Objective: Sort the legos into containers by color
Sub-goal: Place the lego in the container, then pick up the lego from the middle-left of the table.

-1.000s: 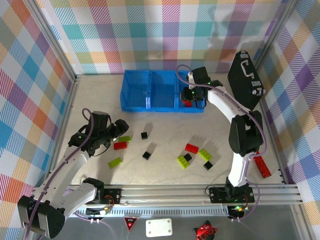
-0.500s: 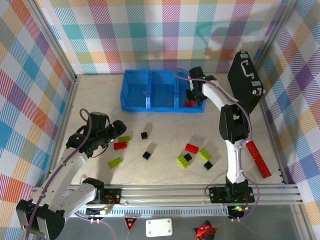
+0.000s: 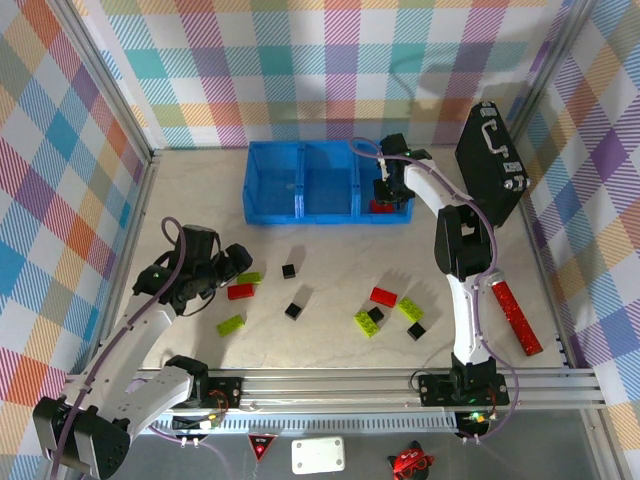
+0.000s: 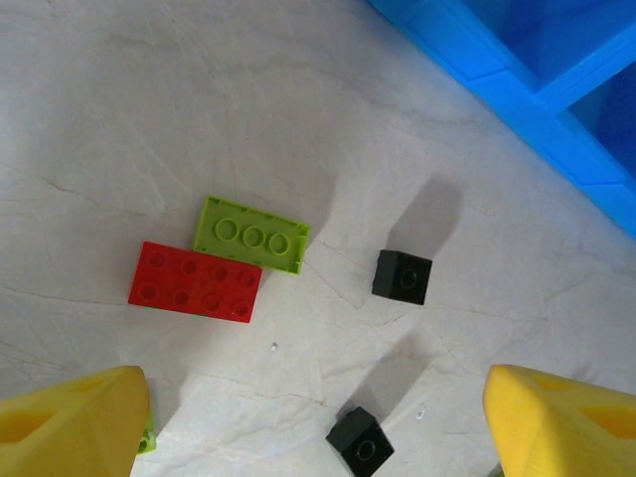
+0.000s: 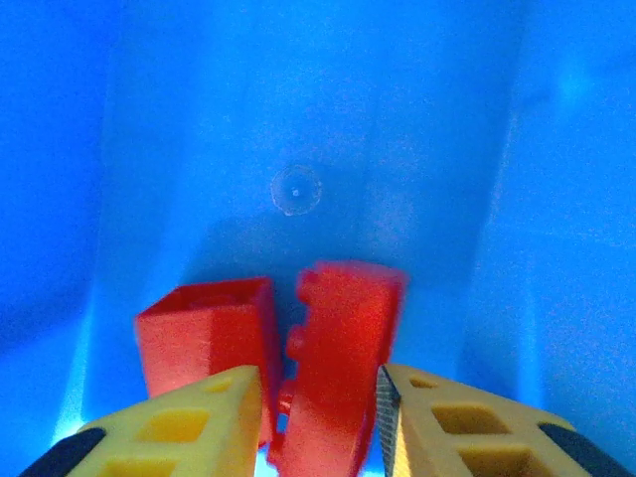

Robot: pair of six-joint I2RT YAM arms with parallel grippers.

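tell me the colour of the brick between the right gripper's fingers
Red. The brick shows best in the right wrist view.

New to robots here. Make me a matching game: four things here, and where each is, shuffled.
1. right end effector
2. left end effector
3. black case
4. long red brick

A. lying near the table's right edge
B. down in the blue bin's right compartment
C. above loose bricks
D. standing at the far right

Pairs: 1-B, 2-C, 3-D, 4-A
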